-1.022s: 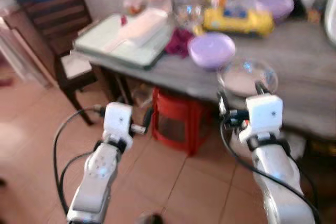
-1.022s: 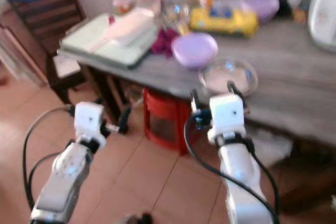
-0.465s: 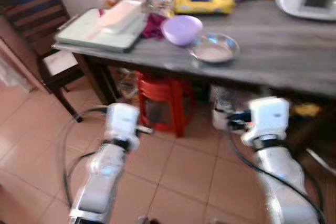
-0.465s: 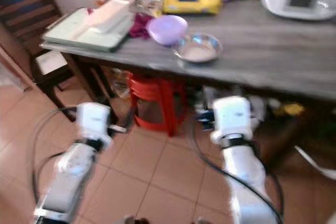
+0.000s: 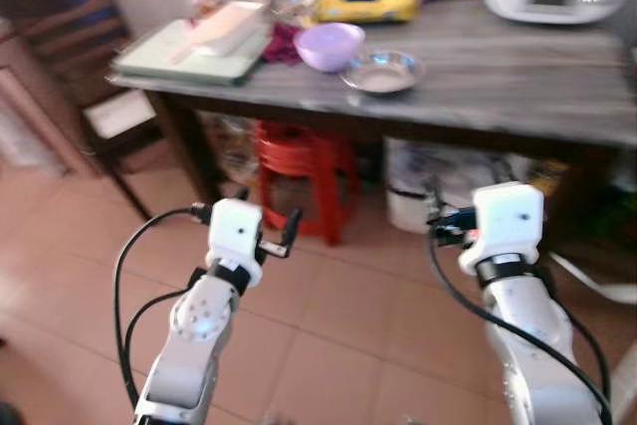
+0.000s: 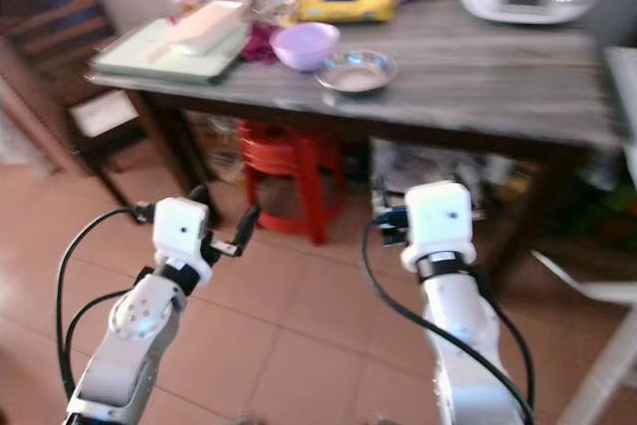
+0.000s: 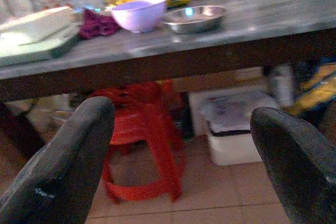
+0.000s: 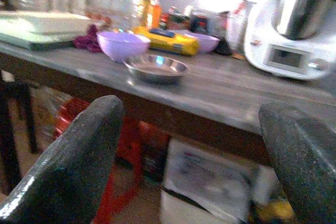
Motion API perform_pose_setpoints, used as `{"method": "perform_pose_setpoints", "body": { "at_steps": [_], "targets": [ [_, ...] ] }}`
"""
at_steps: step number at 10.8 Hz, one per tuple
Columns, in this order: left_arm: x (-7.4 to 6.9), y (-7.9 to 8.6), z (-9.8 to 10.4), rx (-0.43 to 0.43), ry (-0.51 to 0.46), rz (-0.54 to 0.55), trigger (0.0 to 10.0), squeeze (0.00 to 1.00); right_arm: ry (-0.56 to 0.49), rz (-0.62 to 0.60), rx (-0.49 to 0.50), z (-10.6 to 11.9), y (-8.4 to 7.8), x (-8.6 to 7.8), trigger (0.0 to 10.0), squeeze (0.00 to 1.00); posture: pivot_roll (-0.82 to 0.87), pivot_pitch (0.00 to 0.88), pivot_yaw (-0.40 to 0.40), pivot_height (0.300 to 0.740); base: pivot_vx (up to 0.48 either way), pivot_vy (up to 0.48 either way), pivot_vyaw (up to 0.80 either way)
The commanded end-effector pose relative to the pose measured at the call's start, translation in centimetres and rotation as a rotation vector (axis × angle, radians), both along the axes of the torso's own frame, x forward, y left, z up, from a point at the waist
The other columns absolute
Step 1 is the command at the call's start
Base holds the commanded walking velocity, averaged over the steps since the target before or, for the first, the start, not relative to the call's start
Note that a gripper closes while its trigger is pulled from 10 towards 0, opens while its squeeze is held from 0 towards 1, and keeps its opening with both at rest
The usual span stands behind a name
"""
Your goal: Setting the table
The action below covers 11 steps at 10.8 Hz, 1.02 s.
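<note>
Both grippers, left and right, hanging empty, fingers wide, short of desk front edge; steel bowl sitting well beyond them.

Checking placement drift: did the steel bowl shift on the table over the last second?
No. The steel bowl still sits just right of the purple bowl, as before; the camera backed away, not the bowl.

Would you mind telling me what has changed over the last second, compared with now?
The view has pulled back from the table: a second ago the right gripper was nearer the steel bowl, and now both grippers hang short of the table's edge, over the floor. The left gripper holds nothing, as before. The steel bowl, purple bowl and tray lie as they did.
</note>
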<state>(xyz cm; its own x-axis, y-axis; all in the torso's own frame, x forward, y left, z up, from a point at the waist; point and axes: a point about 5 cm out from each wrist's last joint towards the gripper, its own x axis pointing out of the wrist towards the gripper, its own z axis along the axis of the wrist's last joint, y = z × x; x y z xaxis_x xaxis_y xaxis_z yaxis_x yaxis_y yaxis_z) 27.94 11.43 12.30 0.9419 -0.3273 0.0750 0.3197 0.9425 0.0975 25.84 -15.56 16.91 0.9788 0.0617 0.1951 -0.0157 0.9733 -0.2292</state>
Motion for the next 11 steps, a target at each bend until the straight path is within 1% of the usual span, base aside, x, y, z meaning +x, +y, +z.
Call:
{"method": "perform_pose_setpoints", "body": {
  "at_steps": [1, 3, 5, 6, 8, 10, 11],
  "targets": [
    [-0.1, 0.6, -0.3, 0.022, 0.007, 0.006, 10.0, 0.00, -0.005, 0.022, 0.008, 0.1, 0.6, 0.0, 10.0, 0.00, -0.08, 0.105, 0.092, 0.740, 0.000, 0.000, 0.00],
    [-0.2, 0.7, -0.5, 0.025, -0.002, -0.017, 10.0, 0.00, 0.000, 0.013, 0.006, -0.1, 0.5, -0.1, 10.0, 0.00, -0.08, 0.104, 0.093, 0.740, 0.000, 0.000, 0.00],
    [-0.3, 1.2, -1.1, 0.012, 0.022, 0.004, 10.0, 0.00, 0.024, -0.017, -0.001, -0.6, -0.8, -0.4, 10.0, 0.00, -0.08, 0.102, 0.092, 0.740, 0.000, 0.000, 0.00],
    [-0.3, 1.2, -1.1, 0.013, 0.019, 0.009, 10.0, 0.00, 0.023, -0.016, -0.002, -0.6, -0.8, -0.3, 10.0, 0.00, -0.09, 0.100, 0.091, 0.740, 0.000, 0.000, -0.43],
    [-0.3, 0.8, -1.0, 0.009, 0.013, -0.019, 10.0, 0.00, 0.020, -0.009, -0.003, -0.5, -0.5, -0.1, 10.0, 0.00, -0.09, 0.096, 0.089, 0.740, 0.000, 0.000, -0.54],
    [-0.3, 0.6, -1.1, -0.006, 0.015, -0.045, 10.0, 0.00, 0.023, -0.003, -0.006, -0.6, -0.6, -0.2, 10.0, 0.00, -0.09, 0.096, 0.088, 0.740, 0.000, 0.000, -0.54],
    [-0.4, 0.6, -1.1, -0.010, 0.017, -0.050, 10.0, 0.00, 0.025, -0.005, -0.007, -0.7, -0.7, -0.2, 10.0, 0.00, -0.09, 0.096, 0.089, 0.740, 0.000, 0.000, 0.00]
  ]
}}
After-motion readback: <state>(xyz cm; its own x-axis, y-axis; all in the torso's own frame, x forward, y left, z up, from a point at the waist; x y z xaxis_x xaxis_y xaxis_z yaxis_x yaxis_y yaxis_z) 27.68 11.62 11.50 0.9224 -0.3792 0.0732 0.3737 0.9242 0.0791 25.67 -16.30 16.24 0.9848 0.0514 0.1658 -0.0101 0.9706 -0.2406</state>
